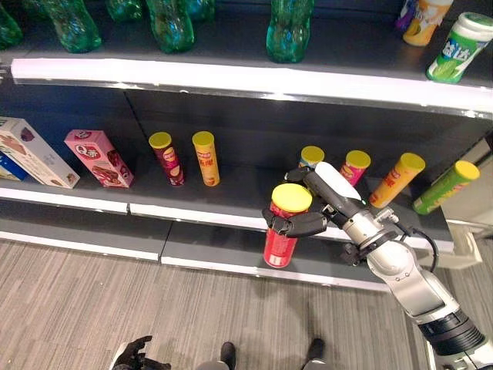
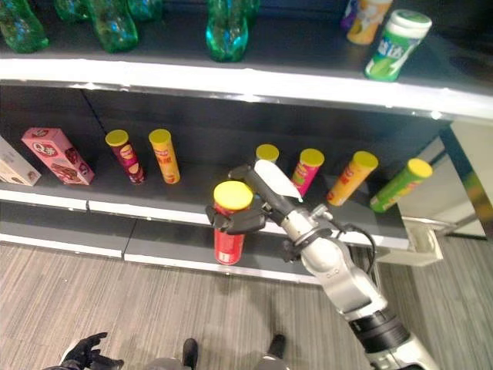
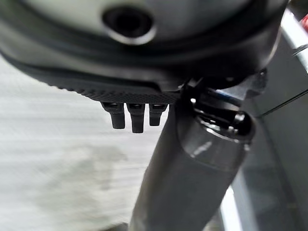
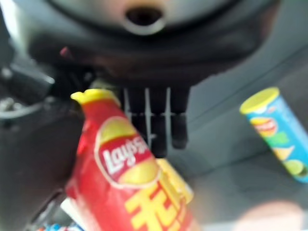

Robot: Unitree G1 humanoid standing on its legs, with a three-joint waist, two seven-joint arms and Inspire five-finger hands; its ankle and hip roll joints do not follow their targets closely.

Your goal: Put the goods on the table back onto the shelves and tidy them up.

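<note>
Left eye view, red can (image 1: 280, 245) (yellow lid), gripped by right hand (image 1: 302, 222)

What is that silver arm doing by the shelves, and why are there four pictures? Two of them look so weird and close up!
That silver arm belongs to a walking robot that tidies a shop. Two pictures come from the cameras in its head, looking down at the shelves. The other two come from little cameras on its wrists, so you see its own dark fingers from very near.

Its right hand has its fingers curled round a red can with a yellow lid, held in front of the middle shelf. On that shelf stand more cans with yellow lids, like the green can, and a pink box. Green bottles stand on the shelf above. Its left hand hangs low, near the floor.
</note>
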